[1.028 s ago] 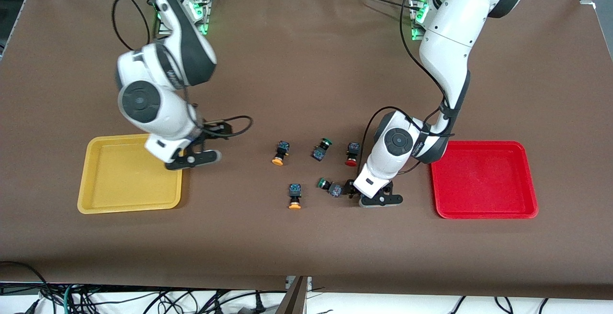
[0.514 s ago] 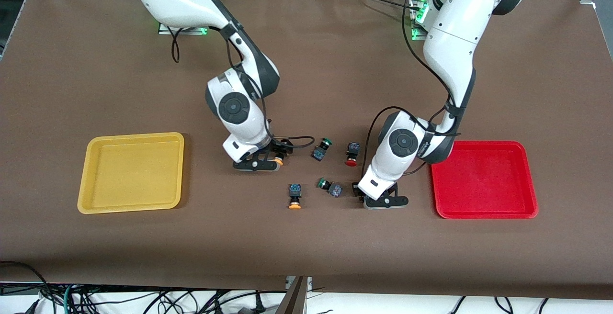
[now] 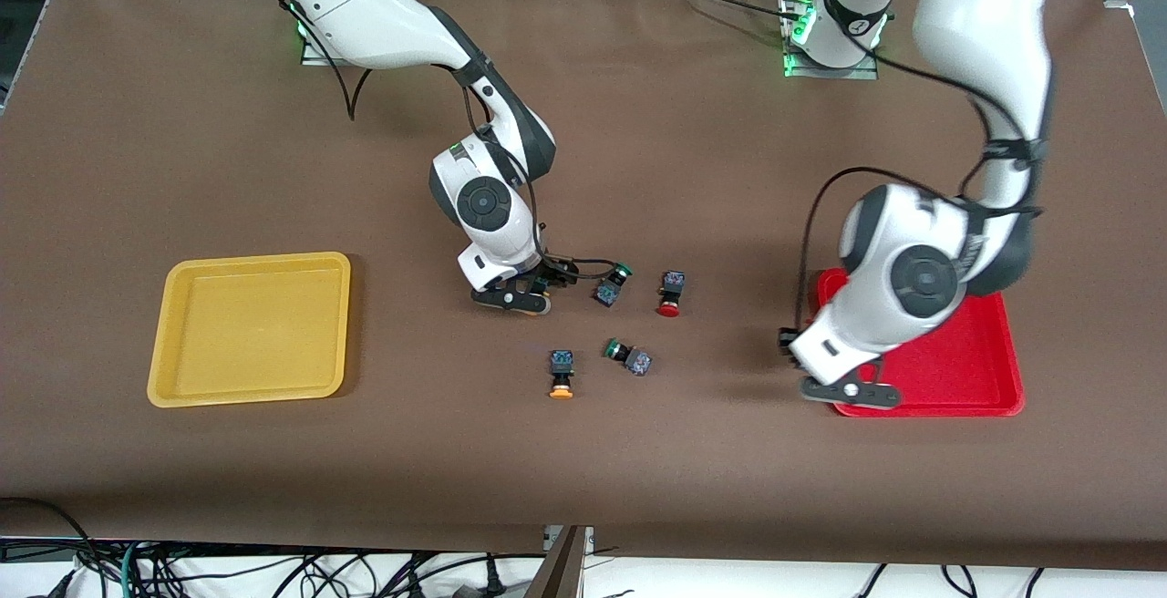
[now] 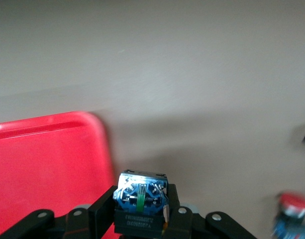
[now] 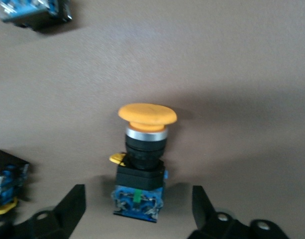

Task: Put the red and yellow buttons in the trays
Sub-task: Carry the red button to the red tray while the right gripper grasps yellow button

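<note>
Left gripper point(image 4: 141, 219), over the rim of the red tray point(image 3: 966, 370), is clamped on a button point(image 4: 141, 199) whose cap is hidden. Right gripper point(image 5: 140, 209), fingers point(image 5: 72, 204) spread, straddles a yellow button point(image 5: 142, 154) lying on the table point(image 3: 583, 470); the front view hides this button under the wrist. Visible there: one yellow button point(image 3: 561, 373), one red button point(image 3: 670, 293), two green buttons point(image 3: 613, 283), and the yellow tray point(image 3: 164, 343) toward the right arm's end.

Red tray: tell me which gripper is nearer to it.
Left. The left gripper, shut on a button, is over the red tray's rim; the right gripper is down among the buttons mid-table.
</note>
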Controlling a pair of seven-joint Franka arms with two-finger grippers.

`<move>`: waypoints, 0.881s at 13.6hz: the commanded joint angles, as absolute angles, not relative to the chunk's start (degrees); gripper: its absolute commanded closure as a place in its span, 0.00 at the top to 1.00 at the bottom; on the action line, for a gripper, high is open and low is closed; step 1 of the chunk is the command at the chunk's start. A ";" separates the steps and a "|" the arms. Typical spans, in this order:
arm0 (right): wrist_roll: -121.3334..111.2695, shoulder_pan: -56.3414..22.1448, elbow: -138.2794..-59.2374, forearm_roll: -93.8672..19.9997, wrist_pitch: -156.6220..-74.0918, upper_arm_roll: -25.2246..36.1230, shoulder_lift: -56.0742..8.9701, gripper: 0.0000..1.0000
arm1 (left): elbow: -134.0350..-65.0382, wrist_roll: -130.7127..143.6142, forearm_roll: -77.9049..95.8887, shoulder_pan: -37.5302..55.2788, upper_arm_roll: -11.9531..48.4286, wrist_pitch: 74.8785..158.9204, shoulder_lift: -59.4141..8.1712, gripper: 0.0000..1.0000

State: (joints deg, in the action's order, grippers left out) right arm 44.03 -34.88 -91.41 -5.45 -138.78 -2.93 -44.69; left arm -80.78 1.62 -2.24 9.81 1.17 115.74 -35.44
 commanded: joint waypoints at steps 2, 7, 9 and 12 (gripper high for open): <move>44.56 -35.16 -95.62 -6.42 -139.92 -2.72 -42.98 0.57 | -83.41 -17.71 -3.52 0.11 2.02 113.03 -33.48 0.17; 42.11 -33.67 -95.10 -6.42 -132.84 -2.20 -39.48 0.01 | -87.18 -26.54 -3.43 -6.41 2.37 116.17 -38.40 0.17; 34.15 -29.47 -94.66 -6.42 -125.98 -2.02 -36.40 0.00 | -91.91 -26.54 -3.51 -6.07 2.46 123.79 -39.46 0.19; 22.28 -23.48 -94.66 -6.33 -118.59 -1.67 -32.36 0.00 | -97.47 -26.46 -3.34 -6.24 2.64 132.19 -39.46 0.29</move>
